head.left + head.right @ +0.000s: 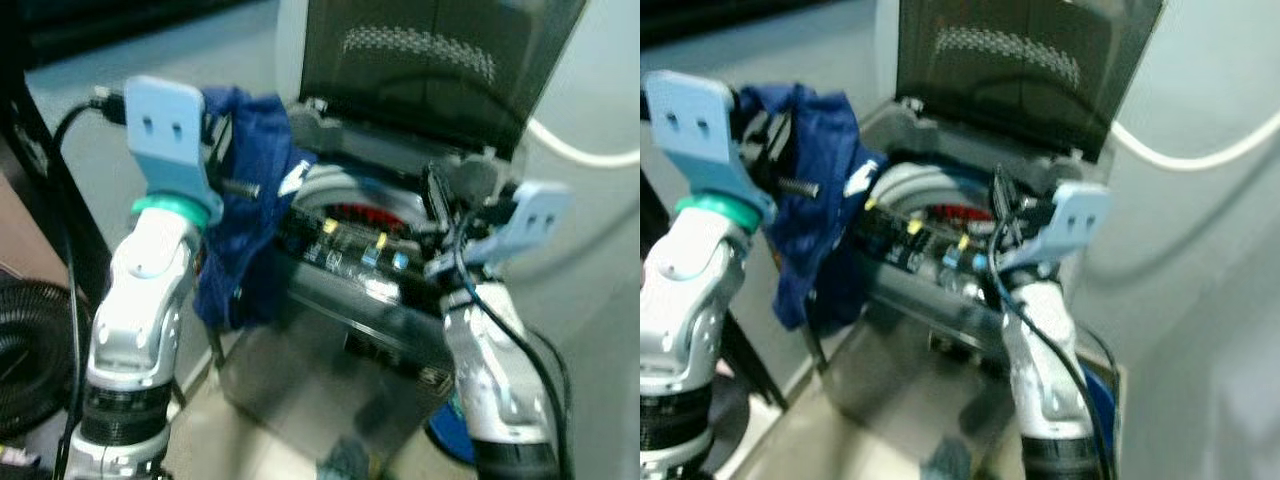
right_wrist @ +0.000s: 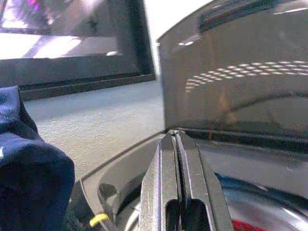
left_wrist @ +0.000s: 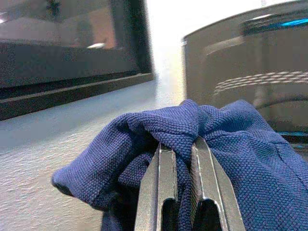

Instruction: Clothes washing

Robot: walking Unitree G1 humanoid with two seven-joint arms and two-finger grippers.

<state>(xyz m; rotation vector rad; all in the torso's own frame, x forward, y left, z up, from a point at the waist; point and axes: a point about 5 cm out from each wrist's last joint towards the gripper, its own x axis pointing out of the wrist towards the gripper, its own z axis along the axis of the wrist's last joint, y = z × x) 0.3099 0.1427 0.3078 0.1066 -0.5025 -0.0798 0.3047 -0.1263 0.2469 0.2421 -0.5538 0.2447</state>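
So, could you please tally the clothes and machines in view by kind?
Blue garment, held in the left claw: 1
Red item inside the drum: 1
Top-loading washing machine, lid open: 1
Total: 3

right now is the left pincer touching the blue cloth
Touching. The left wrist view shows the left pincer with its two fingers pinched on a fold of the blue cloth, fabric bunched between and around them.
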